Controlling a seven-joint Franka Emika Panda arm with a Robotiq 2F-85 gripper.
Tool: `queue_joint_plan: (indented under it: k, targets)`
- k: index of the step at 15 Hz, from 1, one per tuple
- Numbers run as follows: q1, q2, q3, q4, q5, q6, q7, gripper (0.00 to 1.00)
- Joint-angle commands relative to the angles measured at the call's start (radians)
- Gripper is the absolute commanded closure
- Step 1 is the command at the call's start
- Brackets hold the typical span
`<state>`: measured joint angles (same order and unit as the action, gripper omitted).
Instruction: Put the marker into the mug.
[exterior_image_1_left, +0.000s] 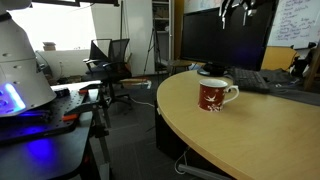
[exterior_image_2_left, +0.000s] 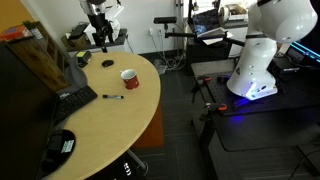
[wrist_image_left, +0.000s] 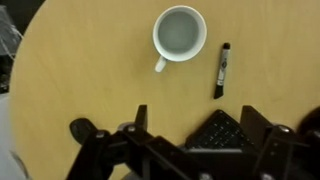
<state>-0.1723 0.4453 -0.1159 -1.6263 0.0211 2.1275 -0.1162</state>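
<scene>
The dark red mug (exterior_image_1_left: 216, 95) with a white handle stands upright on the round wooden table; it also shows in an exterior view (exterior_image_2_left: 129, 77). From above, in the wrist view, its white inside (wrist_image_left: 180, 33) looks empty. The slim dark marker (wrist_image_left: 221, 70) lies flat on the table just beside the mug, apart from it; it also shows in an exterior view (exterior_image_2_left: 112, 97). My gripper (wrist_image_left: 197, 120) is open and empty, high above the table, well clear of both things. It hangs at the top of both exterior views (exterior_image_1_left: 240, 10) (exterior_image_2_left: 100, 40).
A black keyboard (exterior_image_2_left: 72, 100) lies near the marker, under my jaws in the wrist view (wrist_image_left: 215, 130). A black round thing (exterior_image_2_left: 108, 62) sits on the table behind the mug. A dark monitor stands at the table's back. The table (exterior_image_1_left: 260, 140) has bare wood around the mug.
</scene>
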Motion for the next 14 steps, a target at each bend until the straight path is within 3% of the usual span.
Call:
queue_joint_plan:
  k: [1,7,14]
  targets:
    - [-0.005,0.0,0.005,0.003,-0.002,-0.003,0.001,0.0]
    - [-0.005,0.0,0.006,0.003,-0.002,-0.004,0.001,0.0]
    - [0.067,0.102,0.106,-0.004,0.019,-0.095,0.005,0.0]
